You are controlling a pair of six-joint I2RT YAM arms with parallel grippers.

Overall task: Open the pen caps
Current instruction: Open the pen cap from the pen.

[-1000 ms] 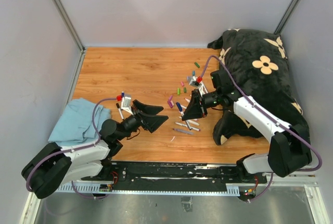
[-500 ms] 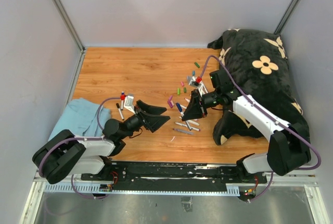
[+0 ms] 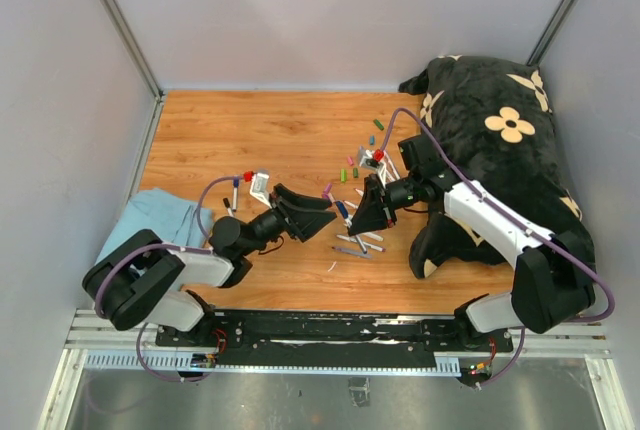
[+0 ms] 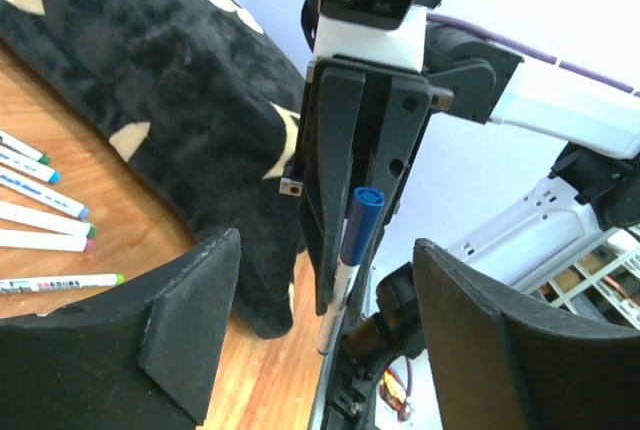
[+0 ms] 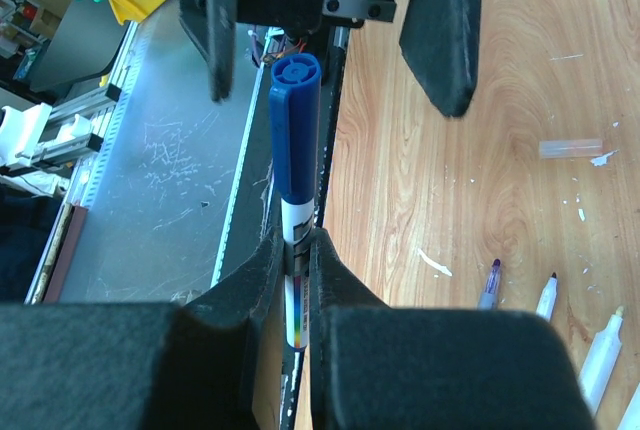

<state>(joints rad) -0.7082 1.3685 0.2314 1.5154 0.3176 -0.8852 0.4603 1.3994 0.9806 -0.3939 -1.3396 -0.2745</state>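
Note:
My right gripper [image 5: 297,250] is shut on the white barrel of a pen, whose blue cap [image 5: 296,130] sticks out toward the left arm. In the top view this pen [image 3: 344,209] hangs high above the table between both grippers. Open and facing it, my left gripper [image 4: 330,335] has one finger [image 4: 190,315] on each side of the blue cap [image 4: 362,218], apart from it. Loose pen caps, among them a green one [image 3: 343,175] and a purple one [image 3: 327,193], lie scattered on the wood behind the grippers.
Several uncapped pens [image 3: 360,241] lie under the right gripper. A black plush cushion with cream flowers [image 3: 500,140] fills the right side. A blue cloth [image 3: 150,225] lies at the left edge, with another pen [image 3: 232,212] beside it.
The left arm has swung right, bringing its gripper up to the blue cap, and its jaws have narrowed a little. The right gripper has held still with the pen.

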